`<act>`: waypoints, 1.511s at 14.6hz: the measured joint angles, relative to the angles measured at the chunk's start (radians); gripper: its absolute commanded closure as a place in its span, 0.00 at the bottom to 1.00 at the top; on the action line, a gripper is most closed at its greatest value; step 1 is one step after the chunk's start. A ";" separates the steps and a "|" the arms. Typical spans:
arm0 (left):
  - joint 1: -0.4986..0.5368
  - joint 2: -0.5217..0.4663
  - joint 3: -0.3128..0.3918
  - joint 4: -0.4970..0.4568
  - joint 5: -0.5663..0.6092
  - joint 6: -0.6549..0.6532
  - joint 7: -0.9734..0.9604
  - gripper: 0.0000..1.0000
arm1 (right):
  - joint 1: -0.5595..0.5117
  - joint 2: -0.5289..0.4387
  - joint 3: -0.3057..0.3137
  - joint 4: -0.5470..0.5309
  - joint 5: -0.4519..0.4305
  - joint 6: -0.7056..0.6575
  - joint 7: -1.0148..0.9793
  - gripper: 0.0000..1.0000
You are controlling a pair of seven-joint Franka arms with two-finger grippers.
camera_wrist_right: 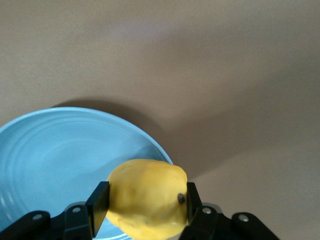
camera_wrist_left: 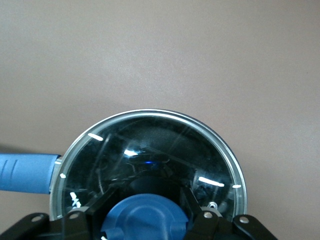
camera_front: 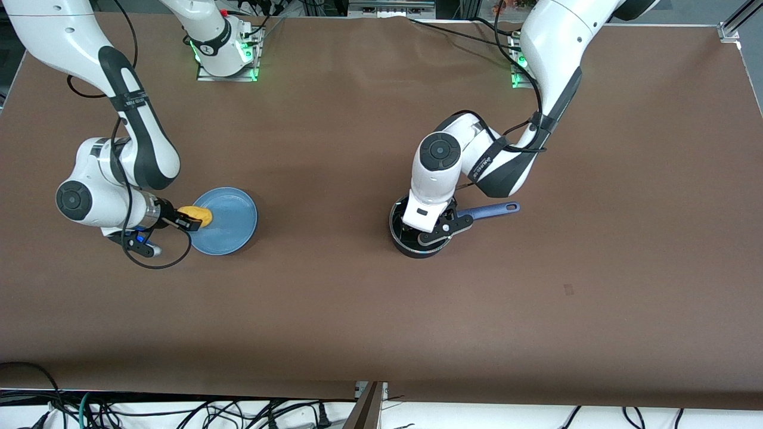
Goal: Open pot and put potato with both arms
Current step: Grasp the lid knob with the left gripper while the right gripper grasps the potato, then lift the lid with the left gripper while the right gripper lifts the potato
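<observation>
Nearest the front camera sits the pot point(camera_front: 417, 238), a small round black saucepan on the brown tabletop point(camera_front: 369, 310), its long blue handle point(camera_front: 492, 210) pointing toward the left arm's end. Its lid point(camera_wrist_left: 150, 160) is still on: clear glass with a bright steel rim and a blue knob point(camera_wrist_left: 142, 220) at the centre, the glass mirroring the gripper above it.

Going from the right arm's end: the right gripper point(camera_front: 194, 219) hangs over the edge of the blue plate point(camera_front: 235, 229), its fingers point(camera_wrist_right: 97, 207) pinching the potato point(camera_wrist_right: 147, 197) from both sides. That potato is oval, lumpy and yellow-tan, with one small dark spot on its skin close to a finger. In the right wrist view it appears lifted off the plate, which lies beneath the gripper and shows faint concentric rings on its pale blue surface.

At the pot, the left gripper point(camera_front: 438, 229) is directly over the lid, and the knob lies between its fingers point(camera_wrist_left: 195, 205). They stand on either side of the knob, close against it, but I cannot tell whether they are actually clamped on it. The handle juts out from under the gripper's side.

Small lettering runs along a black band on each arm; it is too small to read.
</observation>
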 measured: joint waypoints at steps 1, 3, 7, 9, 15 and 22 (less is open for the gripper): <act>0.000 0.001 0.001 -0.001 0.000 -0.007 0.000 0.54 | 0.000 -0.001 0.000 0.022 0.000 -0.030 0.000 0.54; 0.000 0.002 0.001 -0.001 0.000 -0.008 0.000 0.58 | 0.000 -0.005 0.001 0.075 0.000 -0.102 0.004 0.54; 0.000 0.002 0.001 -0.001 0.000 -0.009 0.000 0.67 | 0.001 -0.007 0.007 0.163 0.000 -0.229 0.035 0.54; 0.001 0.002 0.001 0.000 0.000 -0.010 0.000 0.69 | 0.003 -0.007 0.012 0.188 0.001 -0.261 0.056 0.54; 0.022 -0.023 0.003 0.033 0.000 -0.040 0.001 0.78 | 0.011 -0.007 0.041 0.223 0.019 -0.296 0.118 0.54; 0.162 -0.139 0.002 0.059 -0.143 -0.187 0.339 0.78 | 0.125 -0.008 0.048 0.247 0.154 -0.329 0.385 0.54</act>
